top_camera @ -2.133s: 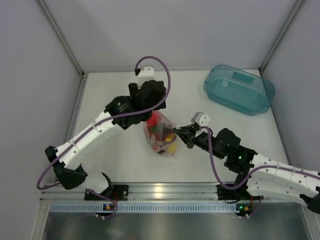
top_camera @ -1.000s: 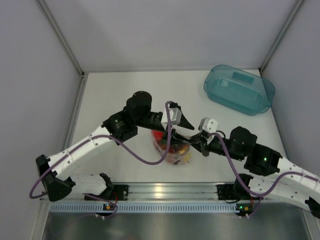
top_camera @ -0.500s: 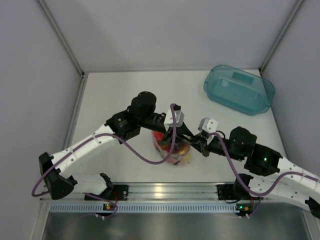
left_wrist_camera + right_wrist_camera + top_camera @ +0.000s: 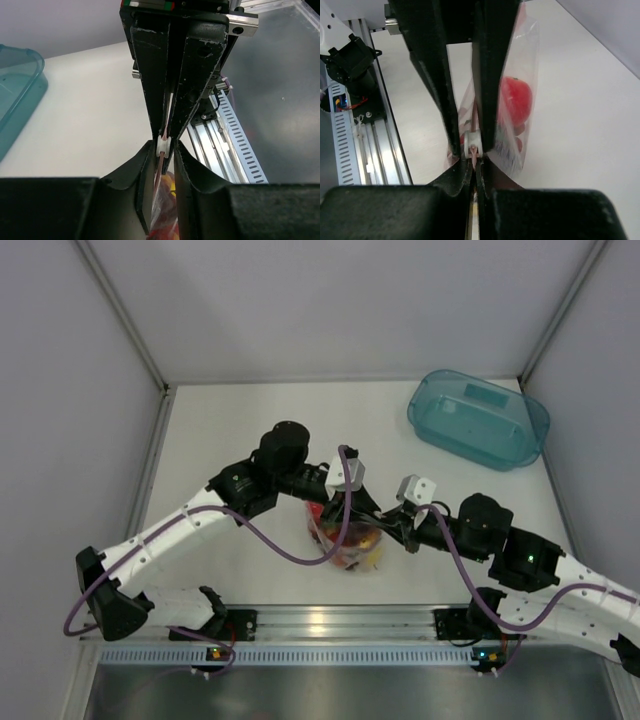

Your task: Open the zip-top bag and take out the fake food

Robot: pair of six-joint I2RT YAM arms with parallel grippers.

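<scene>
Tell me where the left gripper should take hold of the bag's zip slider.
Pinch the white slider across its two side faces. Come in end-on along the zip strip, from the side opposite the right gripper, which clamps the strip right beside the slider. The strip is held on edge, so both of the slider's sides look exposed.

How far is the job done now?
Done: the left pincer and right pincer both pinch the pink strip of the zip-top bag, at its white slider. In hand: opening it; the strip looks closed. Left: the fake food sits inside.
</scene>
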